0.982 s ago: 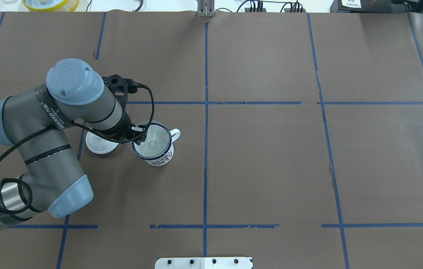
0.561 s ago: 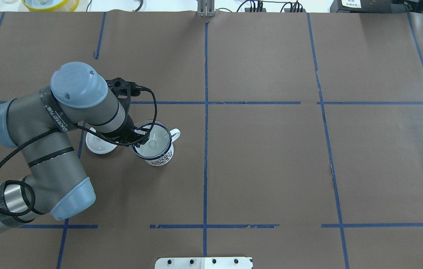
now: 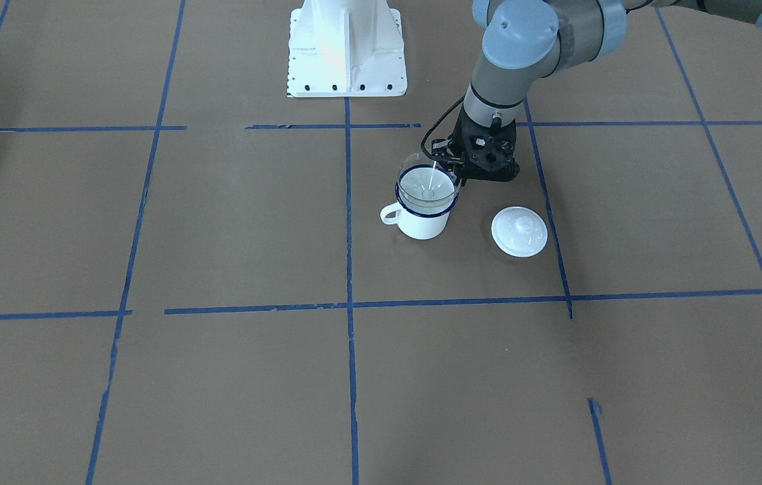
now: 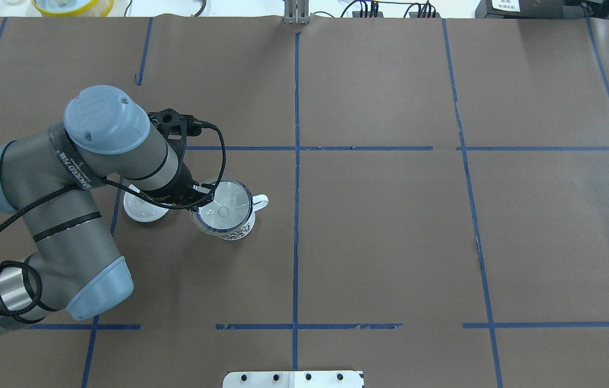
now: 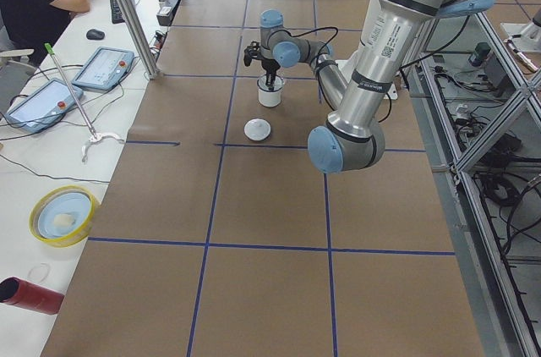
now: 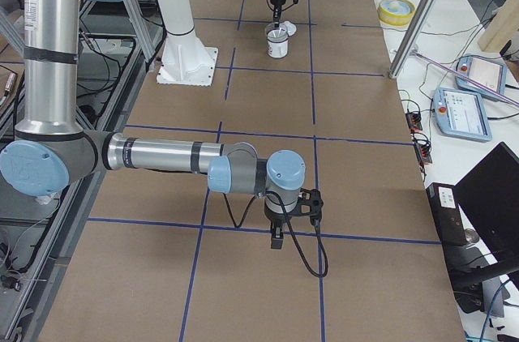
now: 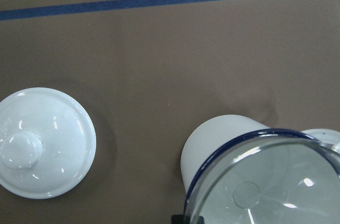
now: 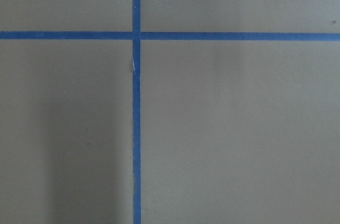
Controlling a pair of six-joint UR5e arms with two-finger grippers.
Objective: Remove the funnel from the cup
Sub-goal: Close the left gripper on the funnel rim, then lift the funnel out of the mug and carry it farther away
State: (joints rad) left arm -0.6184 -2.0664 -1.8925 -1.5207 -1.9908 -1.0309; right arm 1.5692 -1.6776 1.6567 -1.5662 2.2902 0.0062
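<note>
On the desk [image 3: 219,222], left of centre in the overhead view, the cup [image 3: 424,225] stands upright, its handle on the side away from the left arm. The funnel [image 3: 426,187] sits over the cup mouth, its wide rim above the cup's blue rim. The left tool [image 3: 453,174] is clenched on the funnel rim at the side nearest the lid [image 3: 519,231]. The lid lies flat near the cup, not touching it. The right tool [image 6: 276,237] hangs low over the desk, well apart; whether it is clenched or released cannot be told.
</note>
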